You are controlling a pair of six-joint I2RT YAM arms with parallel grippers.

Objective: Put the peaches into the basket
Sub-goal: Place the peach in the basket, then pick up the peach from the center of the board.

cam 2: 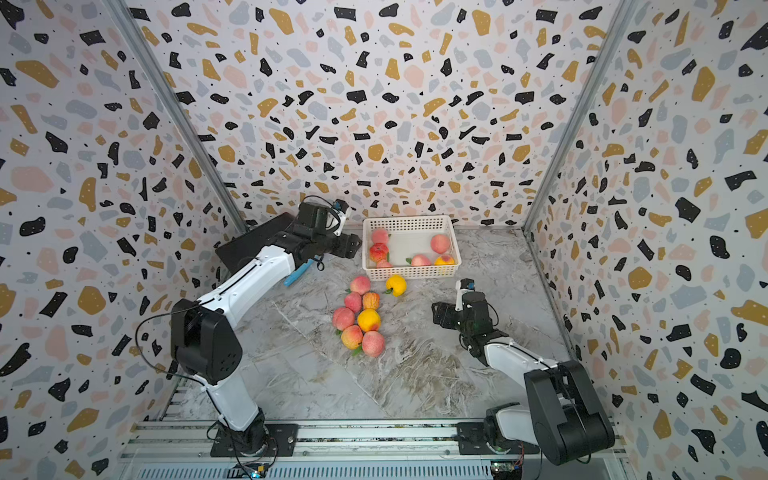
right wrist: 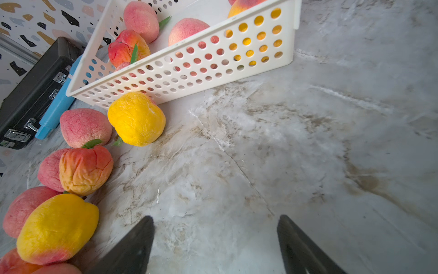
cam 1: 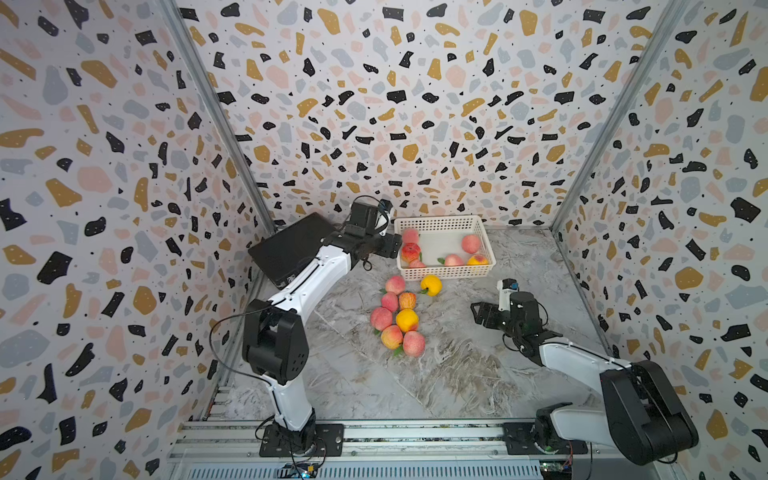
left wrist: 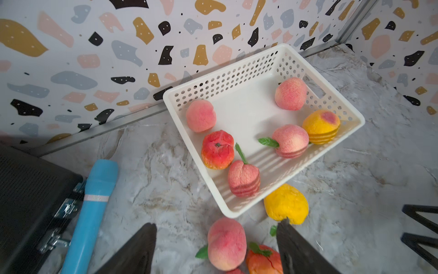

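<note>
Left pincer [cam 1: 394, 246] in both top views spread and empty, held high, well clear of the wall of the white basket [cam 1: 444, 272] nearest the black case [cam 1: 286, 249]. Right pincer [cam 1: 482, 313] released too, low over bench [cam 1: 478, 374], well apart from fruit. Six peaches [cam 1: 470, 243] inside basket, eight more clustered on bench in front.

Left wrist view: jaws parted above pink peach [left wrist: 226, 244]. Yellow peach [left wrist: 285, 204] just beside basket wall. Blue cylinder [left wrist: 92, 208] alongside case.

Right wrist view: jaws wide over bare marble, peach row off to one side.
</note>
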